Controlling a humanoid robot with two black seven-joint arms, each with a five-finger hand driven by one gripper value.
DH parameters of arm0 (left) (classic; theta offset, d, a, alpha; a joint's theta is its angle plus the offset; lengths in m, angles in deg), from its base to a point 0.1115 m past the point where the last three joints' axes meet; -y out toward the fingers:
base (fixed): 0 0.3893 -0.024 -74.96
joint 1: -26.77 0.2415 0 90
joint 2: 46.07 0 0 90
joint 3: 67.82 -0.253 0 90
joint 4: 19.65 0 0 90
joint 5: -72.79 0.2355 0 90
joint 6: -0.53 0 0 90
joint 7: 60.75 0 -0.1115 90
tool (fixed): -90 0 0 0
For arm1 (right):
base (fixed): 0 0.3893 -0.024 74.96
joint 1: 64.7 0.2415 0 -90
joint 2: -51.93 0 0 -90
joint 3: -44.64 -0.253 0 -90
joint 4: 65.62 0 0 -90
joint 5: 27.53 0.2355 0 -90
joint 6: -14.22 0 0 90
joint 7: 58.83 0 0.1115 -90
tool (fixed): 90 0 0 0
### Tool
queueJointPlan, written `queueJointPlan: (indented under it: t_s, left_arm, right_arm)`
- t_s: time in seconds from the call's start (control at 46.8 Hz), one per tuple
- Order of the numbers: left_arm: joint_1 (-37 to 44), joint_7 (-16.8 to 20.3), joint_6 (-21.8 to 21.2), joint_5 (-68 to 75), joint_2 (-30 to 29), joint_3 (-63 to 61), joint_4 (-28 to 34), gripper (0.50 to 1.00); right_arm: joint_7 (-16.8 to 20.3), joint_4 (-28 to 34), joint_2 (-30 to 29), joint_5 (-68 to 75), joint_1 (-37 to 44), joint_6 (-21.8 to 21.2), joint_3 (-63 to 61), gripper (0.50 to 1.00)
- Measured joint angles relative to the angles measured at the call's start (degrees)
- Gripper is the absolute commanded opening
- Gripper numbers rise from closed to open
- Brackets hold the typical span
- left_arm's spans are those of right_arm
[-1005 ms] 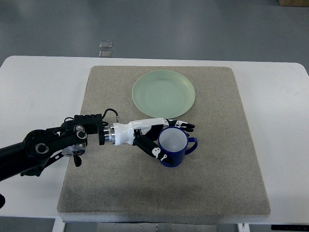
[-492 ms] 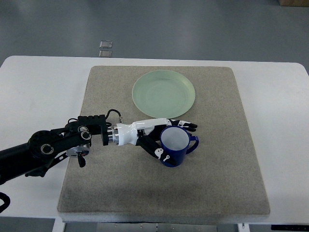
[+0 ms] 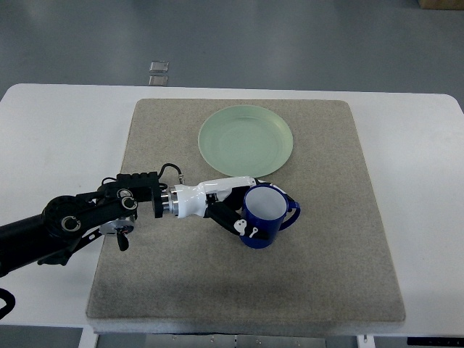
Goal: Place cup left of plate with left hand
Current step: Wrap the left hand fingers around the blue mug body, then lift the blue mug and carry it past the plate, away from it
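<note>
The left hand (image 3: pixel 230 210) is wrapped around the blue cup (image 3: pixel 264 217), fingers clasped on its near and far sides, handle pointing toward the mat's right edge. The cup sits on the mat (image 3: pixel 333 217) near its middle, just in front of the green plate (image 3: pixel 246 141). The goal lies leftward and back: bare mat between the plate and the mat's left edge.
</note>
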Motion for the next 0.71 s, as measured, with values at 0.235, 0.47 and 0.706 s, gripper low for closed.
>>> queueJointPlan:
  t_s: [0.235, 0.47, 0.706]
  left_arm:
    - [-0.01, 0.01, -1.41, -0.27, 0.0, 0.76, 0.12, 0.748]
    - [0.01, 0.09, -3.58, -1.37, 0.1, 2.32, -0.05, 0.748]
    - [0.05, 0.1, -5.55, -1.39, 0.1, 7.47, -0.06, 0.748]
  right_arm:
    - [0.0, -0.01, 0.0, 0.04, 0.0, 0.0, 0.0, 0.932]
    - [0.0, -0.01, 0.0, 0.07, -0.01, 0.0, 0.0, 0.932]
    - [0.0, -0.02, 0.0, 0.07, -0.02, 0.0, 0.0, 0.932]
